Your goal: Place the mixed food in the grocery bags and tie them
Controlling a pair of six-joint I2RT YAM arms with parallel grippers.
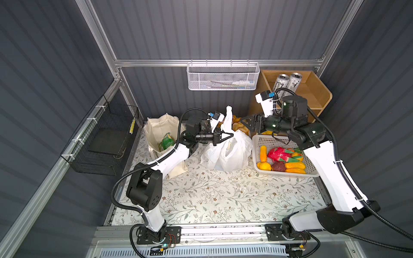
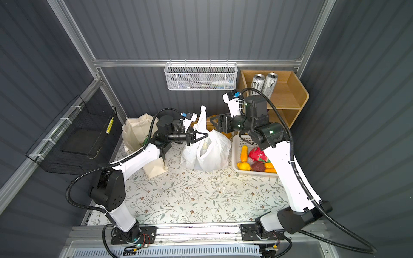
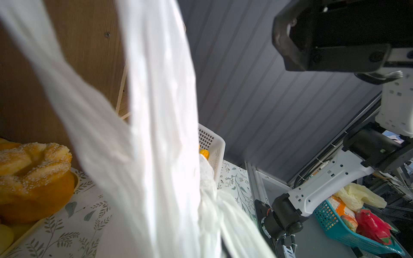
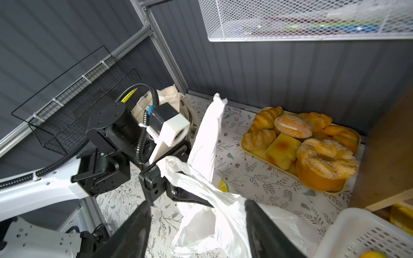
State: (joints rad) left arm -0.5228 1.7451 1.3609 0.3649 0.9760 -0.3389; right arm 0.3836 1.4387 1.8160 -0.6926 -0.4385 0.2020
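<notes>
The white plastic grocery bag (image 1: 225, 154) (image 2: 206, 154) stands mid-table, partly filled, with one handle (image 4: 207, 134) sticking straight up. My left gripper (image 1: 228, 135) (image 2: 204, 135) is shut on gathered plastic at the bag's mouth (image 4: 178, 169). In the left wrist view the bag's film (image 3: 145, 134) covers my own jaws. My right gripper (image 1: 245, 121) (image 4: 197, 202) hovers open just right of the bag top, holding nothing. The cream canvas tote (image 1: 156, 131) stands at the left with a green packet (image 1: 166, 140) inside. Toy produce (image 1: 279, 156) lies in the white basket (image 1: 263, 139).
A tray of bread rolls (image 4: 301, 138) sits behind the bag against the back wall. A wooden shelf (image 1: 312, 89) with two cans (image 1: 288, 82) stands at the back right. A white mesh basket (image 1: 223, 76) and a black wire basket (image 1: 105, 138) hang on the walls.
</notes>
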